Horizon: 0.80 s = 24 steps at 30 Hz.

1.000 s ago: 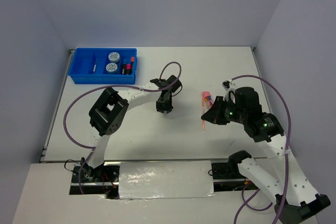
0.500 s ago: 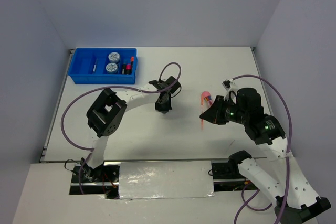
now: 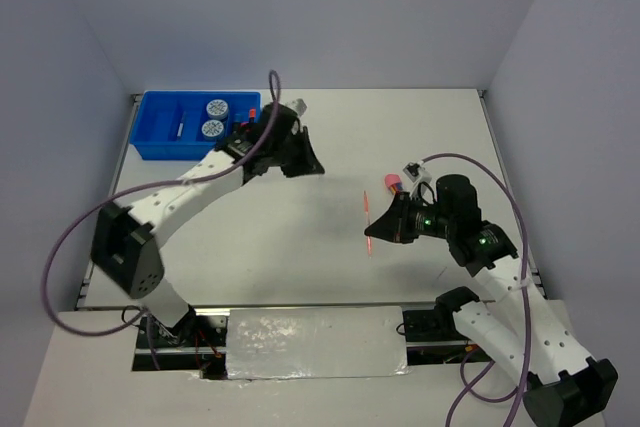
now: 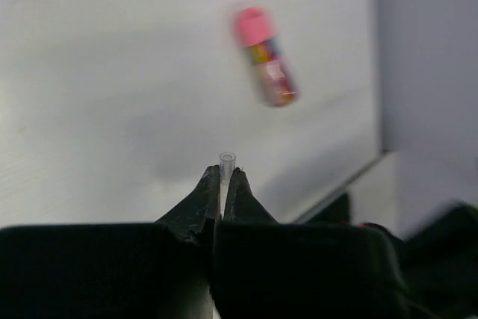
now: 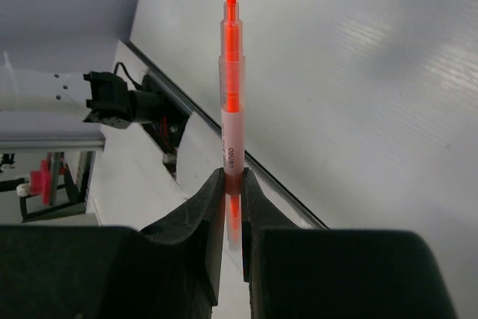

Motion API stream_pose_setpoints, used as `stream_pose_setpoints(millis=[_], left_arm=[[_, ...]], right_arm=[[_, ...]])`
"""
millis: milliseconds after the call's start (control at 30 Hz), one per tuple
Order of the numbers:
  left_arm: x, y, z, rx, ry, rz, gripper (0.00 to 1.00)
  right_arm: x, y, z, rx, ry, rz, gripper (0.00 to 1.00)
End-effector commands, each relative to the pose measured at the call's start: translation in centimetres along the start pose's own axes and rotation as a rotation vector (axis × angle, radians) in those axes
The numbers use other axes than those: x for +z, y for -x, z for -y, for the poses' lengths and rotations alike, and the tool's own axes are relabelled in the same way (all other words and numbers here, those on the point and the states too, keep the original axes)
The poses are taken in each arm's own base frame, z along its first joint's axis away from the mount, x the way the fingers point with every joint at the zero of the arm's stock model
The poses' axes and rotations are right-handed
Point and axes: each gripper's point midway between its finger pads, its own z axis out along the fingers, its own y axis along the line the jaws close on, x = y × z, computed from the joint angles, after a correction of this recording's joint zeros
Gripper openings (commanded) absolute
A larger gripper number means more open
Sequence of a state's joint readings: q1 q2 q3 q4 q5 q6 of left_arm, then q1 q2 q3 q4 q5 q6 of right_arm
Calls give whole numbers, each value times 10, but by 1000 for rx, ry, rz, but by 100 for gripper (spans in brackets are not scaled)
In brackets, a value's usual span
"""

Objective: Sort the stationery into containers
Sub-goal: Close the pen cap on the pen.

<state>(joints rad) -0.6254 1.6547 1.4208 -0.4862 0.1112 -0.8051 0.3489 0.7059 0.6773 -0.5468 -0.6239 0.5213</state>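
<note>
L pincer (image 4: 222, 175) shut tight on small clear cap (image 4: 227, 159), close to blue tray (image 3: 150, 142) w/ two discs (image 3: 216, 107) inside. R pincer (image 5: 232, 178) clamped on orange pen (image 5: 231, 72), tip pointing away. Pink-capped tube (image 4: 267, 57) lies on desk (image 4: 112, 72) nr R pincer.

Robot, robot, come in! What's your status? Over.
Left gripper shut on small clear cap, near blue tray. Right gripper shut on orange pen. Pink-capped tube loose on table.
</note>
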Motion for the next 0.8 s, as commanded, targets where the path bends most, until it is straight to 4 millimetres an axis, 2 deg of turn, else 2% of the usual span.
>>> stream_pose_setpoints(millis=[0, 33, 67, 100, 133, 167, 233, 267, 433, 767], left_arm=[[-64, 34, 84, 28, -422, 163, 0], [-71, 32, 89, 25, -470, 173, 0], [-92, 42, 104, 47, -546, 236, 0], [-102, 46, 111, 58, -595, 263, 0], [-107, 40, 114, 47, -636, 248, 0], [-126, 46, 127, 69, -715, 300, 0], [-139, 46, 135, 61, -777, 308, 0], [-146, 44, 138, 67, -799, 312, 0], [-160, 45, 143, 110, -817, 327, 0], [-159, 37, 142, 122, -852, 296, 0]], right_arm=[[0, 24, -32, -64, 148, 86, 0], [-1, 29, -41, -71, 185, 104, 0], [0, 30, -46, -73, 208, 101, 0], [2, 30, -50, -69, 224, 87, 0], [2, 33, -58, -82, 242, 85, 0], [7, 29, -63, -92, 247, 56, 0], [8, 35, -72, -136, 235, 75, 0], [10, 32, -79, -152, 242, 66, 0], [8, 43, -93, -203, 251, 106, 0], [4, 57, -105, -245, 254, 139, 0]])
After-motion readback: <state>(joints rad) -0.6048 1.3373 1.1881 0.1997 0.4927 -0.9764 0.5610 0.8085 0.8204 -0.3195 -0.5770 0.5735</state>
